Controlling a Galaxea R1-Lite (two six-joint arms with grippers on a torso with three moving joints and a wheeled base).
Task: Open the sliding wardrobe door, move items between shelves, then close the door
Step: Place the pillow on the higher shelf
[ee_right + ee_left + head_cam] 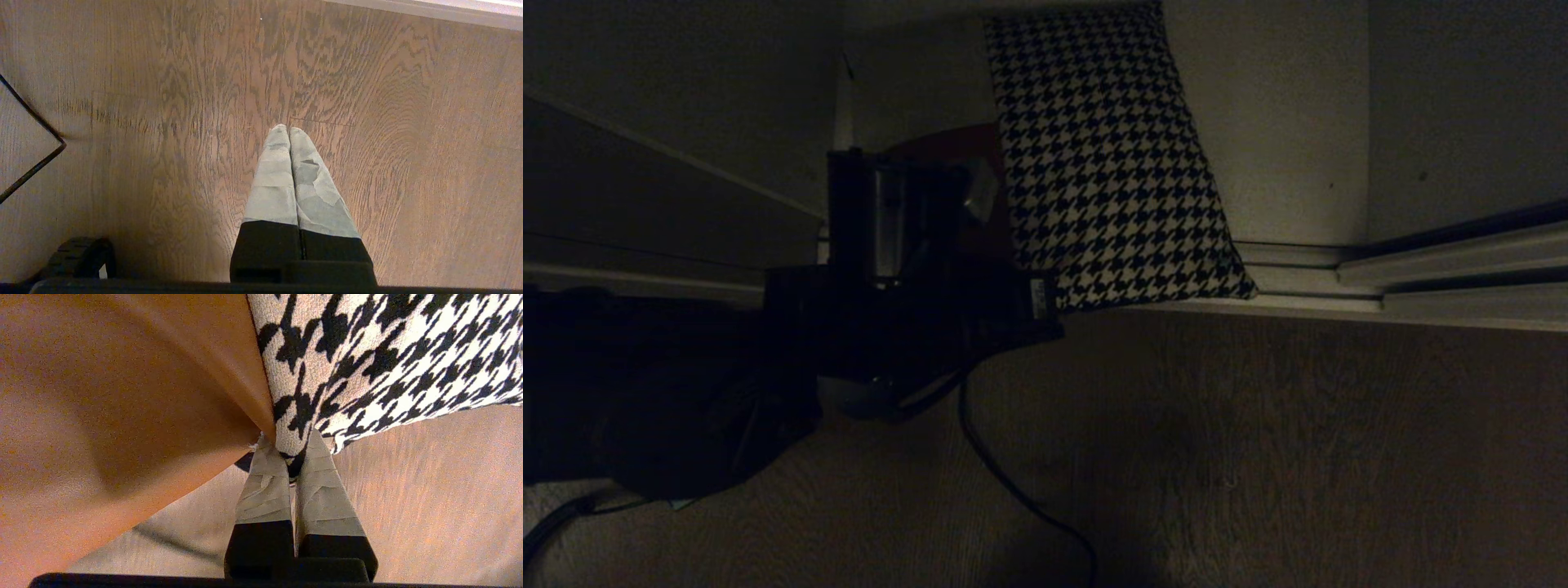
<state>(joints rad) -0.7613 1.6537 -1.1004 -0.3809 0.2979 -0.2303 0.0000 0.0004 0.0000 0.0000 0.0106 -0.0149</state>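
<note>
While the head view is dim, it shows one houndstooth cushion [1107,163], standing on end just beside the left gripper [980,196] and leaning over the silver floor rails [1454,269] onto the pale board [1274,122] inside the wardrobe; its top edge is cut off by the frame. Most of the left arm is a black mass against the dark floor [1258,449], so the claw itself is hard to make out there, and one black cable [1013,482] trails away below it. Seen from the left wrist, the two taped fingers [265,486] are pressed together on a corner of the cushion [388,355], the fabric pinched between their tips; a broad orange-brown surface [122,396] fills the side next to the claw, and I cannot tell what it is. Seen from the right wrist, the right gripper [289,134] hangs over the wood-grain floor [408,163] with its two fingers together and nothing between them, well apart from a pale strip [449,10] at the frame's edge.
</note>
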